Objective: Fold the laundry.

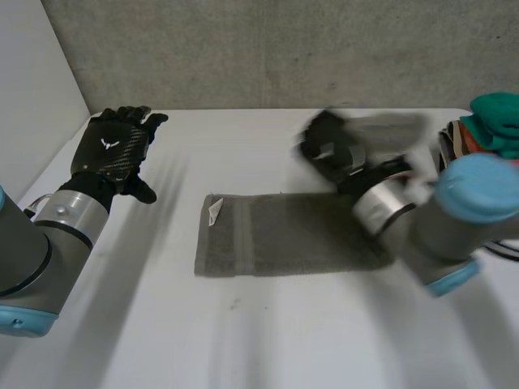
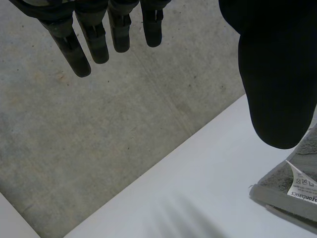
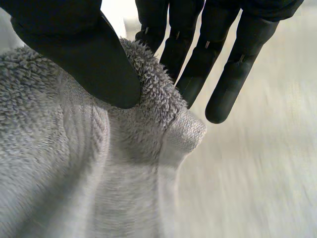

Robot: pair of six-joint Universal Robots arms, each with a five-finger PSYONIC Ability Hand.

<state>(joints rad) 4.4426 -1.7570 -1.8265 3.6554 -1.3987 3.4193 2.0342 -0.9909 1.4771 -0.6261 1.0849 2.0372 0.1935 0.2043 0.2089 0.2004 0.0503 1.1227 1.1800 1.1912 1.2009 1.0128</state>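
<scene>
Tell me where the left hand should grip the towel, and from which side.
Probably the towel at its corner with the white label, coming from the left hand side: that end lies flat, nearest it; the right hand pinches the opposite end.

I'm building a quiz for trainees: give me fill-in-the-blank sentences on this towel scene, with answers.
1. The right hand pinches the towel between fingers and ____.
2. The left hand, fingers straight, holds ____.
3. The towel's white tag is at the end nearer the ____ hand.
4. The towel is ____ in colour.
Missing: thumb; nothing; left; grey.
</scene>
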